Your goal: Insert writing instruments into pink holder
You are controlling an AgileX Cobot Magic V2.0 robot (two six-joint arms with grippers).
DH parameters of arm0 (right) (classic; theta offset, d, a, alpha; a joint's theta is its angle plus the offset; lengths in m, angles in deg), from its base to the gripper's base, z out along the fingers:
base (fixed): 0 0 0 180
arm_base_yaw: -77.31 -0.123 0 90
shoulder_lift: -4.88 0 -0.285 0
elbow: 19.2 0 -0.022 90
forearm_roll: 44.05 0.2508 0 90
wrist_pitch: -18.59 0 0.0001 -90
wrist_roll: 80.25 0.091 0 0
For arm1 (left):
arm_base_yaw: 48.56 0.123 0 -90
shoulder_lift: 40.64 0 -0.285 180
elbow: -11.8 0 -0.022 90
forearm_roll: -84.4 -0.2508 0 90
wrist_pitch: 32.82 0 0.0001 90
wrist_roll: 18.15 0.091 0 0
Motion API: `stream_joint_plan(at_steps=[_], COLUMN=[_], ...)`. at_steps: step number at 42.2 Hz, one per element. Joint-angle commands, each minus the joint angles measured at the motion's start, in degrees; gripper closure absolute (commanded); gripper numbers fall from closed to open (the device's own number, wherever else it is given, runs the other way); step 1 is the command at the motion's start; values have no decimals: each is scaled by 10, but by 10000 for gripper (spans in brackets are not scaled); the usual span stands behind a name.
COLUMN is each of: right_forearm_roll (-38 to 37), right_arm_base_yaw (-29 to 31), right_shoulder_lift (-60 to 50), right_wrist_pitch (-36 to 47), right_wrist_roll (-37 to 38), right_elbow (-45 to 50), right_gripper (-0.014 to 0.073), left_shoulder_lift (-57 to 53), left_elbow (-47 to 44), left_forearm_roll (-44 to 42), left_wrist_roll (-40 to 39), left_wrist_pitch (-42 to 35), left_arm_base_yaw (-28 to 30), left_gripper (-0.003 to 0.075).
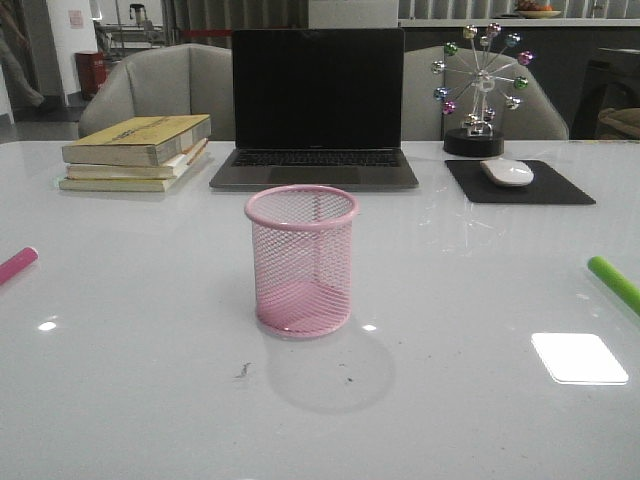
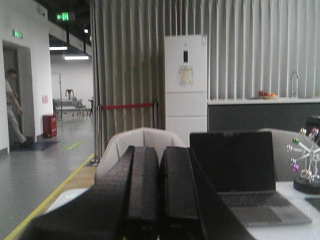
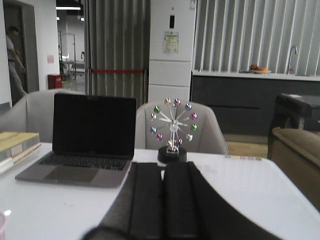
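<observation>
The pink holder (image 1: 301, 260), a round wire-mesh cup, stands upright and empty in the middle of the white table (image 1: 150, 400). A pink-red marker (image 1: 17, 265) lies at the table's left edge, partly cut off by the frame. A lime green marker (image 1: 614, 282) lies at the right edge, also cut off. Neither arm shows in the front view. My left gripper (image 2: 160, 152) is shut with nothing between its fingers, pointing level toward the chairs. My right gripper (image 3: 163, 167) is likewise shut and empty, aimed over the table toward the ball ornament.
An open laptop (image 1: 316, 110) stands behind the holder. To its left is a stack of books (image 1: 138, 150). At the back right a mouse (image 1: 507, 171) rests on a black pad (image 1: 520, 184), beside a ferris-wheel ball ornament (image 1: 480, 85). Grey chairs (image 1: 160, 85) line the far side.
</observation>
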Motion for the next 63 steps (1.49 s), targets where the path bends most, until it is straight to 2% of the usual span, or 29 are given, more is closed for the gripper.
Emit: stream_joint_plan(at_steps=[1, 6, 12, 25, 36, 39, 41, 44, 47, 50, 54, 63], right_forearm_roll=[2, 2, 2, 2, 2, 2, 2, 2, 2, 3, 3, 3], right_arm_base_yaw=[3, 3, 3, 3, 3, 3, 3, 3, 3, 3, 3, 3], right_shoulder_lift=[41, 93, 157, 284, 383, 412, 426, 446, 471, 499, 546, 692], right_wrist_pitch=[-7, -67, -140, -288, -322, -326, -326, -320, -308, -291, -281, -288], right_wrist_roll=[-5, -5, -5, -5, -5, -5, -5, -5, -5, -5, 5, 5], right_elbow=[-93, -161, -204, -205, -205, -205, -205, -205, -205, -207, -227, -315], right_gripper=[536, 536, 536, 536, 536, 512, 456, 310, 176, 109, 106, 106], left_shoulder_lift=[45, 107, 177, 271, 331, 348, 355, 362, 367, 374, 383, 385], left_elbow=[106, 192, 249, 223, 188, 188, 188, 188, 188, 188, 188, 188], left_forearm_roll=[7, 7, 8, 12, 32, 32, 33, 42, 79, 117, 138, 135], left_wrist_roll=[-5, -5, -5, -5, -5, -1, 9, 19, 40, 87, 115, 115], left_wrist_pitch=[16, 89, 194, 310, 317, 318, 315, 314, 314, 314, 311, 311], left_arm_base_yaw=[-4, -4, -4, -4, -4, -4, -4, -5, -18, -42, -85, -169], left_gripper=[629, 629, 629, 629, 624, 545, 442, 278, 172, 150, 155, 198])
